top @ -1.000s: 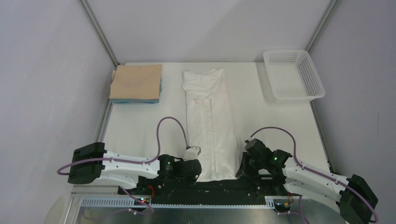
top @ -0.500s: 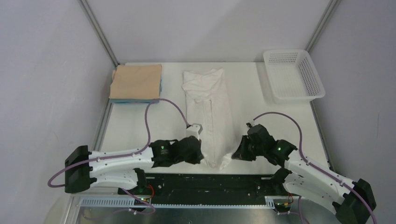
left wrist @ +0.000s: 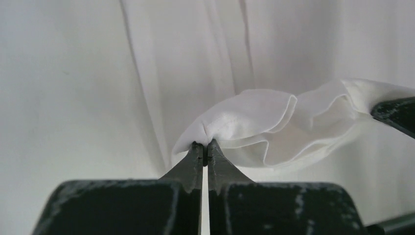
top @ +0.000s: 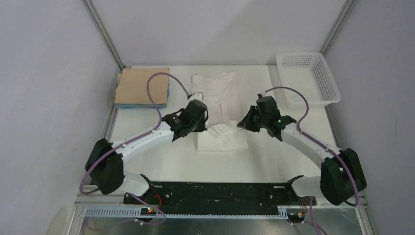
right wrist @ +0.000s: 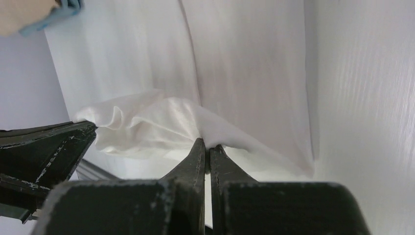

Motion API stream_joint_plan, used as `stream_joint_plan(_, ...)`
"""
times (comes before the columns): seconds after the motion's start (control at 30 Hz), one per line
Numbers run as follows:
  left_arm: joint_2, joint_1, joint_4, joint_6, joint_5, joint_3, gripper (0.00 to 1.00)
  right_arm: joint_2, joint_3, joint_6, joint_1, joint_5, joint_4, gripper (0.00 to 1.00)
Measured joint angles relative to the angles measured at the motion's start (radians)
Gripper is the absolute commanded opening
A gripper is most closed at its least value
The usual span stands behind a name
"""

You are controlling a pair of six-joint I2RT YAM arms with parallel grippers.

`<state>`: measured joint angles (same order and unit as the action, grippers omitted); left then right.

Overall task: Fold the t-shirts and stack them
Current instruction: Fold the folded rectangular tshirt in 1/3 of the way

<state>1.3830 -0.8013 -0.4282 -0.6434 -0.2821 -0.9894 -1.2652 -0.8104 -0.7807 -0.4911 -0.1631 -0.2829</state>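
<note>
White cloth, the white t-shirt [top: 221, 110], lay in the middle of the surface [top: 161, 152]. Its far part was spread flat toward the top of the overhead frame, and its near part was doubled over into a puffy fold at the centre. One edge of the shirt was raised off the cloth beneath and hung between the two arms.

The left fingers [left wrist: 195, 164] were pinched fully together on a gathered corner of that edge, with fabric bunching out just above their tips. The right fingers [right wrist: 198, 159] were clamped just as tightly on the other corner, and the cloth sagged in soft ripples between the two grips. In the overhead view the left fingers sat at the left of the fold and the right fingers at its right, roughly level with each other.

In the upper left of that frame the tan t-shirt [top: 139, 85] lay folded on top of the light blue t-shirt [top: 142, 105], of which only the edges showed. A white perforated basket [top: 329, 78] stood in the upper right, well apart from the shirts.
</note>
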Motion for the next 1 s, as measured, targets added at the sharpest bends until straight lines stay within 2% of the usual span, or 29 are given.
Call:
stream_joint_plan(0.3,0.191,0.167,0.010,0.079,0.022,-0.140,0.00,-0.251,-0.163,0.065,0.109,-0.061,0.122,0.00)
stream_joint_plan(0.57,0.350,0.247,0.014,0.150,0.075,-0.278,0.00,-0.436,-0.292,0.079,0.161,-0.117,0.195,0.00)
stream_joint_plan(0.7,0.416,0.270,0.022,0.186,0.108,-0.333,0.07,-0.493,-0.316,0.077,0.178,-0.130,0.211,0.00)
stream_joint_plan(0.77,0.438,0.279,0.026,0.200,0.120,-0.341,0.17,-0.522,-0.328,0.075,0.187,-0.138,0.214,0.06)
stream_joint_plan(0.83,0.453,0.287,0.023,0.208,0.133,-0.341,0.28,-0.550,-0.338,0.074,0.195,-0.143,0.220,0.28)
stream_joint_plan(0.87,0.459,0.290,0.023,0.215,0.136,-0.341,0.41,-0.562,-0.341,0.069,0.199,-0.145,0.223,0.51)
stream_joint_plan(0.9,0.465,0.293,0.023,0.218,0.139,-0.341,0.48,-0.575,-0.343,0.067,0.204,-0.148,0.225,0.59)
stream_joint_plan(0.93,0.471,0.296,0.021,0.222,0.140,-0.343,0.64,-0.584,-0.344,0.061,0.208,-0.151,0.225,0.69)
stream_joint_plan(0.97,0.475,0.298,0.021,0.230,0.143,-0.346,0.72,-0.589,-0.344,0.058,0.212,-0.152,0.226,0.74)
stream_joint_plan(1.0,0.477,0.300,0.021,0.232,0.148,-0.350,0.91,-0.592,-0.345,0.061,0.216,-0.156,0.225,0.80)
